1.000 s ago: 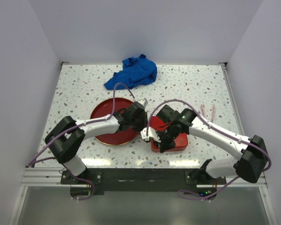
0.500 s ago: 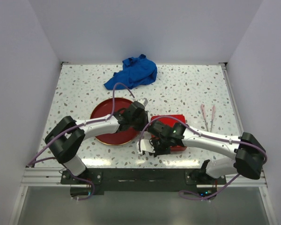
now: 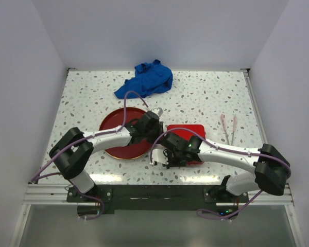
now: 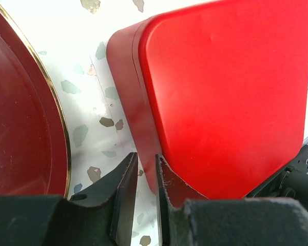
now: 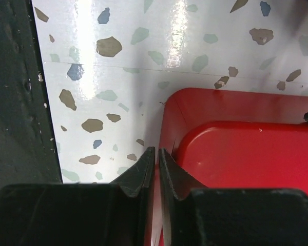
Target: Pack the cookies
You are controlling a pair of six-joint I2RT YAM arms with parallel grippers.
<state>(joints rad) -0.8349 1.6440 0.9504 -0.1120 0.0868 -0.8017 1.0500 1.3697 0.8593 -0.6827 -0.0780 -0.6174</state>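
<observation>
No cookies show in any view. A red box [image 3: 193,133] with its lid on lies right of the dark red plate [image 3: 116,128]. The left gripper [image 3: 158,136] sits at the box's left edge, between plate and box. In the left wrist view its jaws [image 4: 146,156] stand a narrow gap apart over the box's [image 4: 226,92] side wall, nothing visibly clamped. The right gripper [image 3: 165,159] is at the box's near-left corner. Its fingers [image 5: 156,150] are parted by only a thin slit, in line with the box's [image 5: 236,148] wall.
A crumpled blue cloth [image 3: 147,80] lies at the back of the speckled table. Two thin pink sticks [image 3: 227,127] lie right of the box. The plate's gold rim [image 4: 61,133] runs just left of the left gripper. The table's dark near edge [image 5: 10,102] is close to the right gripper.
The right arm has come down at the box's near-left corner, and its jaws have parted slightly. The left arm has hardly moved.
</observation>
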